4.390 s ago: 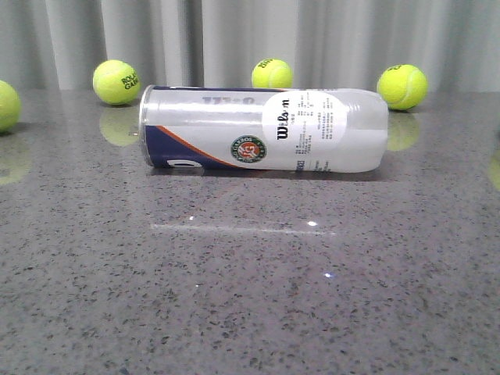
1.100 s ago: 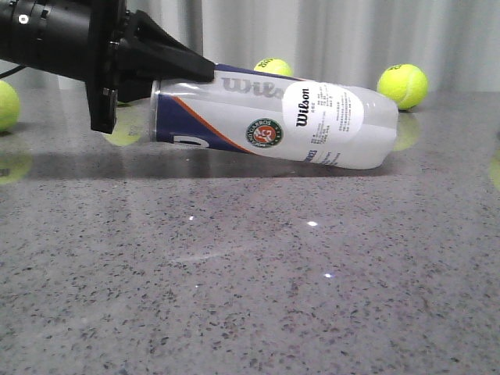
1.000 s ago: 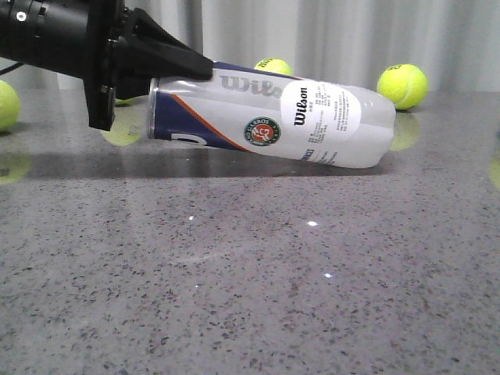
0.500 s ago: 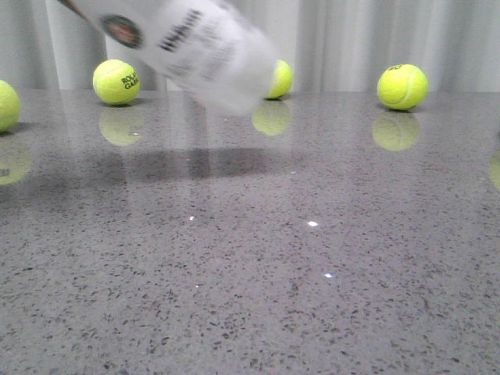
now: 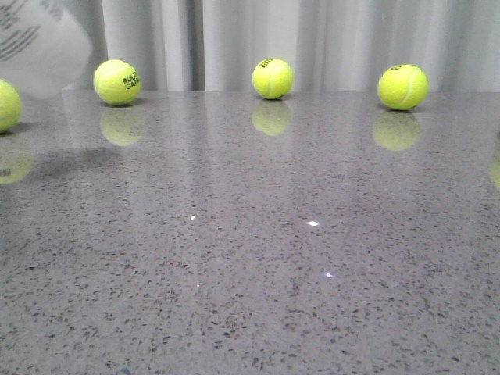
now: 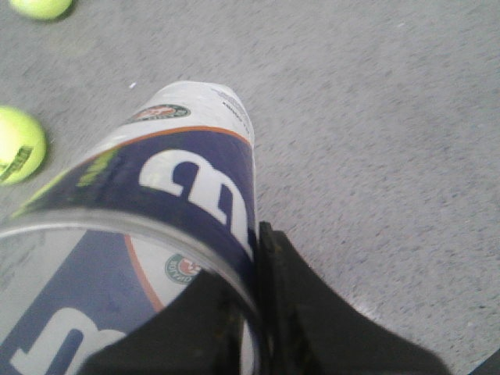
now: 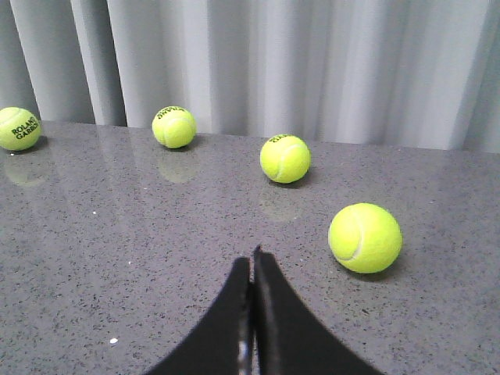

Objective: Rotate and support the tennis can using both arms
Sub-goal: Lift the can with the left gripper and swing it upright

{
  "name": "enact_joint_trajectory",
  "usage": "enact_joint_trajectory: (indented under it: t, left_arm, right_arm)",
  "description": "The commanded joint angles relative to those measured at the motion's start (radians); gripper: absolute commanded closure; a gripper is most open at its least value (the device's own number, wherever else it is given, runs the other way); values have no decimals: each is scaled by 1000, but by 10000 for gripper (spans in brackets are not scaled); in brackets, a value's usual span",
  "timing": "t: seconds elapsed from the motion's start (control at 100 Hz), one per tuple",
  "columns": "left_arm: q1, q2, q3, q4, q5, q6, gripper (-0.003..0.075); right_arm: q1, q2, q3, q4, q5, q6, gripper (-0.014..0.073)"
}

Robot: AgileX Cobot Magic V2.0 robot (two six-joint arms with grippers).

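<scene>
The tennis can (image 6: pixel 187 180) is lifted off the table. My left gripper (image 6: pixel 254 269) is shut on its silver rim, one finger inside the open mouth and one outside on the navy label. In the front view only the can's closed white end (image 5: pixel 39 47) shows, blurred, at the top left corner; the left arm is out of that view. My right gripper (image 7: pixel 252 262) is shut and empty, well above the grey table (image 7: pixel 117 258), apart from the can.
Three tennis balls (image 5: pixel 117 82) (image 5: pixel 273 78) (image 5: pixel 402 86) stand along the table's far edge before a grey curtain, and another (image 5: pixel 6 105) at the left edge. In the right wrist view one ball (image 7: pixel 365 237) lies nearer than the others.
The can lay on the table, then the left gripper took its rim, tilted it and lifted it up and left, almost out of the front view.
</scene>
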Motion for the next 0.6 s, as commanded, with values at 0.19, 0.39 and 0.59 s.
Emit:
enact_joint_trajectory:
  t: [0.19,0.39,0.59]
  left_arm:
    - [3,-50,134,8,9,-49,741]
    - [3,-50,156,8,9,-55,739]
    - [3,-41,150,-37,-5,-55,501]
  right_arm:
    - [-6,6,-24,-13,-88,-3,662]
    - [-6,6,-24,-13,-88,-3,662]
    - [-6,6,-24,-13,-88,-3,662]
